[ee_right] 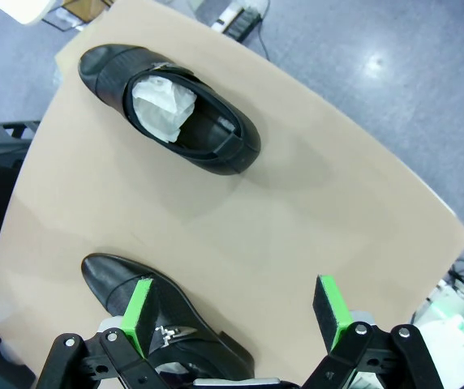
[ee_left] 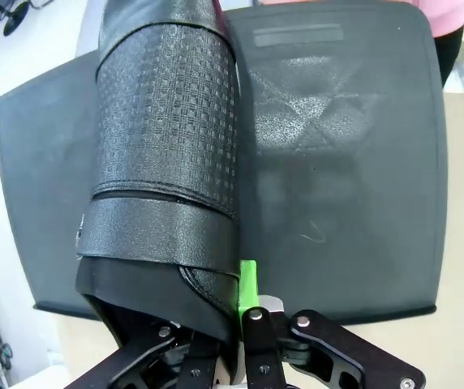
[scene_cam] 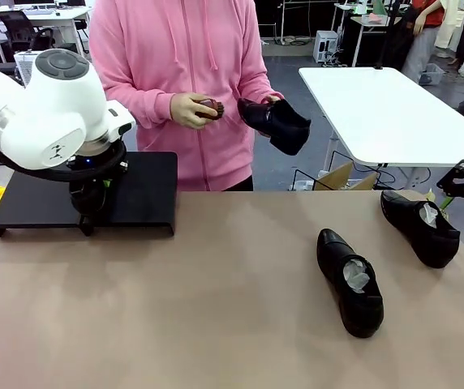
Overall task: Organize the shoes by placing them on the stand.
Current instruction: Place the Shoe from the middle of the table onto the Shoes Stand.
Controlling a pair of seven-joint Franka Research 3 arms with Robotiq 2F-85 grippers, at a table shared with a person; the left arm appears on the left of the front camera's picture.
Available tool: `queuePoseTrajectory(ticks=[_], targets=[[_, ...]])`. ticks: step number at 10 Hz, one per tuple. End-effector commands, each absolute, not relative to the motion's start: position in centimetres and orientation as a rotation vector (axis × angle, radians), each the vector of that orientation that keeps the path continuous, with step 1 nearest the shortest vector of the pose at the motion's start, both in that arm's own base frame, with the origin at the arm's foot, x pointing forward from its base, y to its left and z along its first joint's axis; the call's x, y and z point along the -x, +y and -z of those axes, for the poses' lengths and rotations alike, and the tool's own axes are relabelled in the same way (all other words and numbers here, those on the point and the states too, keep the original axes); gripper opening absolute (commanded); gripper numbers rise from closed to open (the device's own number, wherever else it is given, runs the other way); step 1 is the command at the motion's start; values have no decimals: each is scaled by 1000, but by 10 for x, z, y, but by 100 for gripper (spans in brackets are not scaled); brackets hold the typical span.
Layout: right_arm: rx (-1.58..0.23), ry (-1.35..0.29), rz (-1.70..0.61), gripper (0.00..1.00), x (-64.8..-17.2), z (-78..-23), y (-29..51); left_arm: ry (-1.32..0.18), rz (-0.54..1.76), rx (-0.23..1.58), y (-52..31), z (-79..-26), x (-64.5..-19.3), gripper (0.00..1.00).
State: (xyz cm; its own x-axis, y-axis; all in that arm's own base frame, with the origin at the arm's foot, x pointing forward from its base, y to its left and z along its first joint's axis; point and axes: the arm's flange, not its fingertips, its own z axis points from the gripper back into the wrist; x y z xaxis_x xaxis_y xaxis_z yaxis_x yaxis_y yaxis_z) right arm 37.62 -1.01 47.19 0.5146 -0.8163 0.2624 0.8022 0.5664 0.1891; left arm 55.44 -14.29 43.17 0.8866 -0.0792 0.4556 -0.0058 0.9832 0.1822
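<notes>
On the desk (scene_cam: 175,332), nearest us, the centre shoe (scene_cam: 350,282) lies upright with white paper inside. Farther right, the right shoe (scene_cam: 420,228) lies near the desk edge, also stuffed with paper. The right gripper (ee_right: 234,314) hovers high above the desk with its jaws wide apart, holding nothing. At the far left, the left gripper (ee_left: 224,320) is clamped on a third shoe (ee_left: 167,154), which hangs over the stand (ee_left: 345,162). We cannot tell whether shoe and stand touch. Beyond the desk, a person holds the fourth shoe (scene_cam: 277,123) in one hand and a small brush (scene_cam: 211,108) in the other.
</notes>
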Motion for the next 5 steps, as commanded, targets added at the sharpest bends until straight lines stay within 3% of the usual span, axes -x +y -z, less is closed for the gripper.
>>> queuePoseTrajectory(ticks=[1,3,5], targets=[[-54,-351,967,100,-379,-471,-11,-500,25,-227,-149,-430,-562,0],[-54,-351,967,100,-379,-471,-11,-496,21,-216,-151,-424,-564,5],[-54,-351,967,100,-379,-471,-11,-505,12,-199,-153,-422,-569,43]])
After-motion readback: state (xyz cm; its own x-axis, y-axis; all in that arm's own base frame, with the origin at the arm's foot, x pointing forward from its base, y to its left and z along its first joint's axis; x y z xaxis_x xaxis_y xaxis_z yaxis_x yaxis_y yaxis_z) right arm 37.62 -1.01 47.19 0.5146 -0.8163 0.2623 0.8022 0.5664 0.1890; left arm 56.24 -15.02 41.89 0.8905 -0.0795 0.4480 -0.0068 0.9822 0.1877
